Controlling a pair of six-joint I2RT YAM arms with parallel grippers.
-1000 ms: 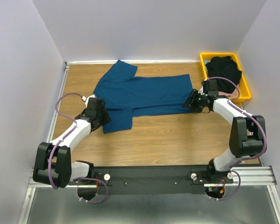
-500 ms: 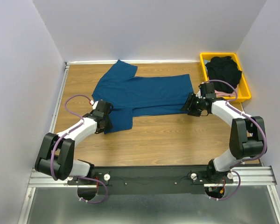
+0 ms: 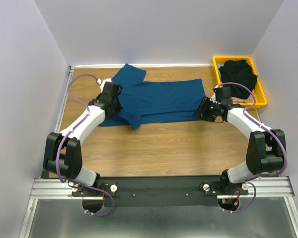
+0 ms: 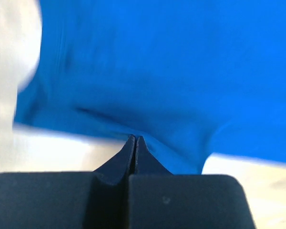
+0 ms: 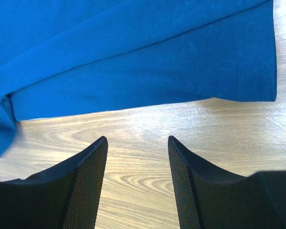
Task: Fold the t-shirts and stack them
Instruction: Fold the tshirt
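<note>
Just left of tray (image 3: 261, 99), near side: right gripper (image 5: 137, 143), jaws parted, gripping nothing, over bare table (image 5: 148, 191), just short of blue shirt (image 5: 133, 57) hem. Well left of tray: left gripper (image 4: 135, 139), pinched fully shut on blue shirt cloth. Blue shirt spread flat left of tray, near-left part being folded over. Inside tray, crumpled: black shirt (image 3: 238, 73).

Loads of open counter (image 3: 164, 144) on the near side of the blue t-shirt (image 3: 164, 96). The yellow tray (image 3: 232, 58) hogs the far right corner, and walls (image 3: 159, 29) box in three sides.
</note>
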